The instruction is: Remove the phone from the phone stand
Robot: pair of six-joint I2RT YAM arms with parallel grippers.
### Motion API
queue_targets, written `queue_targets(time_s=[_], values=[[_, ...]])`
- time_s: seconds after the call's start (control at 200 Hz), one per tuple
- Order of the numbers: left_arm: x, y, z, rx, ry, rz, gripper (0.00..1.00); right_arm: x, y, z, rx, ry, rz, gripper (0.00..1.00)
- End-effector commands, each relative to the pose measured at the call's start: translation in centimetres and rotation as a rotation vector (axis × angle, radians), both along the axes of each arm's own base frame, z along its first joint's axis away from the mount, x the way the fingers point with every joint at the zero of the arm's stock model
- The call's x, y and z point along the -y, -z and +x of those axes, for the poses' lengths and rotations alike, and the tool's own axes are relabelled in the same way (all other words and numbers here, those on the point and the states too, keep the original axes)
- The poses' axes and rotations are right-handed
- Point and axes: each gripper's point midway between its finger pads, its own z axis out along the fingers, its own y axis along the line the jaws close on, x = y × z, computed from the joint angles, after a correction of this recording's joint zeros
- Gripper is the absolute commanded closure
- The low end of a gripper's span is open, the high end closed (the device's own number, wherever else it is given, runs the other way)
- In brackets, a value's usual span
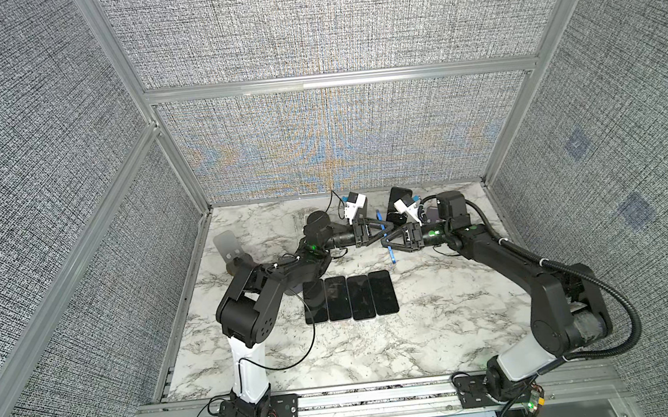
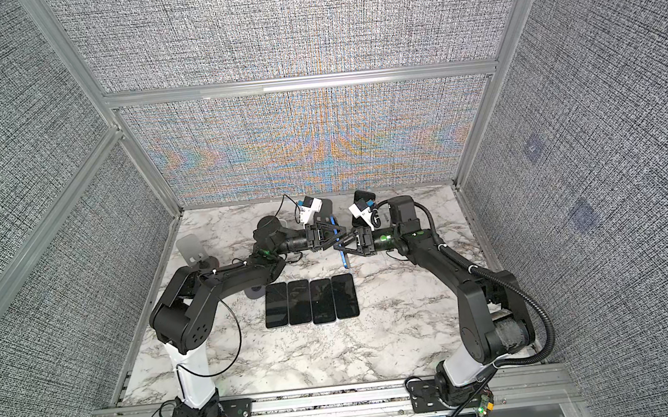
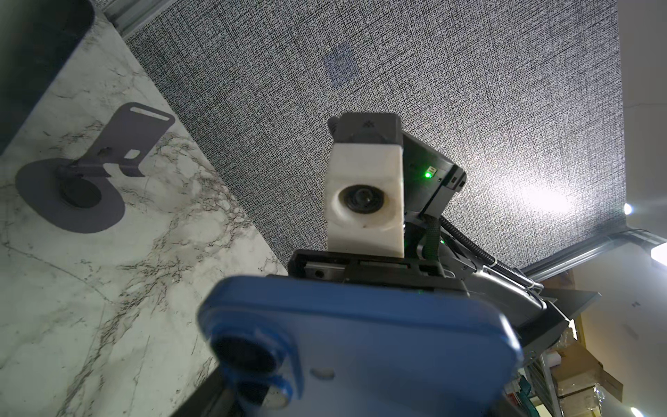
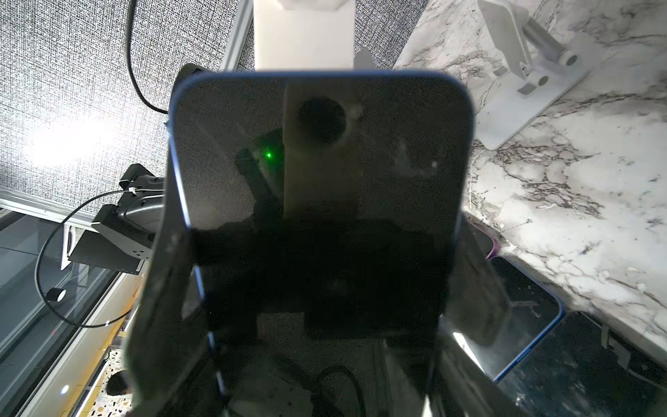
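A blue phone hangs edge-on above the marble table, clear of every phone stand, between the two grippers. My left gripper comes from the left and is shut on it; the phone's blue back and camera lenses fill the near part of the left wrist view and hide the jaws. My right gripper comes from the right, and its fingers are closing on both long edges of the dark screen. Nearby stand an empty white phone stand and an empty grey one.
Several dark phones lie side by side in a row mid-table, below the grippers. Another empty grey stand stands at the left wall. A dark phone leans at the back behind the right wrist camera. Mesh walls enclose three sides.
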Motion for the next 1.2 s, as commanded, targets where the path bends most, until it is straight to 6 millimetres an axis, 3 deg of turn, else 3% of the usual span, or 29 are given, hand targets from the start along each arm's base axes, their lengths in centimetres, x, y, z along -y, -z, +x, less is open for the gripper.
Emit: queue_targets(time_s=[0.0,0.04,0.15,0.21,0.305,0.375,0.56,0.725,0.845,0.935,1.075,1.195], values=[[-0.3,-1.3,0.0,0.065,-0.018,-0.036,1.0,0.0,-0.5,0.2,0.011,0.009,0.007,0.32],[-0.3,-1.3,-0.1,0.074,-0.026,-0.036,0.92,0.0,-0.6,0.2,0.012,0.014,0.007,0.35],[-0.6,-1.0,0.2,0.105,-0.062,-0.022,0.49,0.1,-0.8,0.5,0.001,0.039,0.003,0.38],[-0.7,-0.8,0.4,0.115,-0.085,-0.004,0.33,0.2,-0.9,0.6,-0.003,0.054,0.002,0.4],[-1.1,-0.9,0.6,0.14,-0.121,0.024,0.15,0.6,-0.5,0.7,-0.016,0.089,-0.032,0.41],[-1.7,-0.8,0.6,0.166,-0.156,0.08,0.08,1.4,0.6,0.7,-0.044,0.143,-0.112,0.42],[-3.8,0.7,0.6,0.171,-0.247,0.237,0.01,3.5,2.0,0.2,-0.057,0.262,-0.3,0.45],[-7.6,1.4,0.2,0.11,-0.334,0.403,0.02,9.3,8.1,-1.9,-0.107,0.485,-0.887,0.51],[-11.2,0.5,-1.0,0.121,-0.379,0.499,0.01,11.5,10.9,-4.0,-0.108,0.553,-1.116,0.52],[-13.9,-0.3,-1.7,0.138,-0.403,0.54,0.01,12.0,12.8,-4.5,-0.113,0.575,-1.19,0.53],[-17.7,1.2,-2.1,0.115,-0.475,0.686,0.01,11.5,15.1,-3.7,-0.1,0.588,-1.221,0.55],[-19.0,2.0,-2.2,0.159,-0.516,0.728,0.01,10.9,16.3,-2.7,-0.076,0.59,-1.237,0.55]])
